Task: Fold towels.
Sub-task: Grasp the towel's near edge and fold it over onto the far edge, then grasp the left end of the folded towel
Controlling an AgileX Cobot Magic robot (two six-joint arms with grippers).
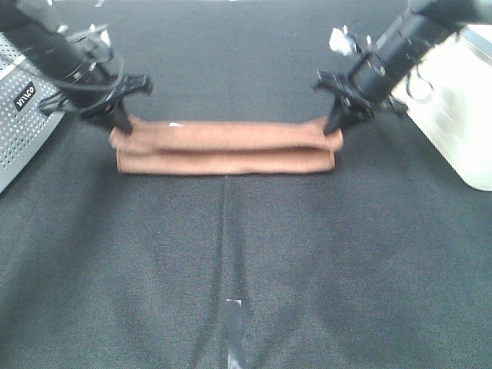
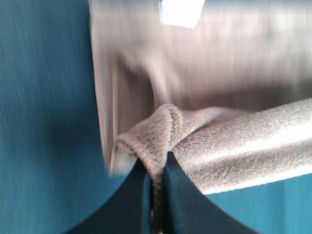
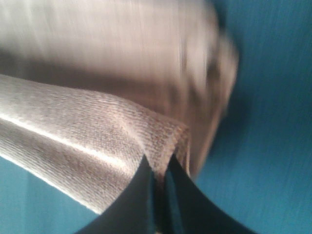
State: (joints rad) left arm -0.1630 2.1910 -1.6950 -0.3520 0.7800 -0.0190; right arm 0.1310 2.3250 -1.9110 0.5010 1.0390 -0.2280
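Note:
The brown towel (image 1: 223,147) lies folded into a long narrow strip across the middle of the dark cloth table. A small white tag (image 1: 176,123) shows near its far left part. My left gripper (image 1: 123,127) is shut on the towel's left end and pinches the hem (image 2: 157,161) between its black fingers. My right gripper (image 1: 332,129) is shut on the towel's right end, with a fold of cloth (image 3: 161,146) between its fingers. In both wrist views the lower layers of the towel are blurred behind the held edge.
A grey perforated metal box (image 1: 21,115) stands at the left edge. A translucent white plastic bin (image 1: 457,108) stands at the right edge. A strip of white tape (image 1: 234,330) lies on the dark cloth near the front middle.

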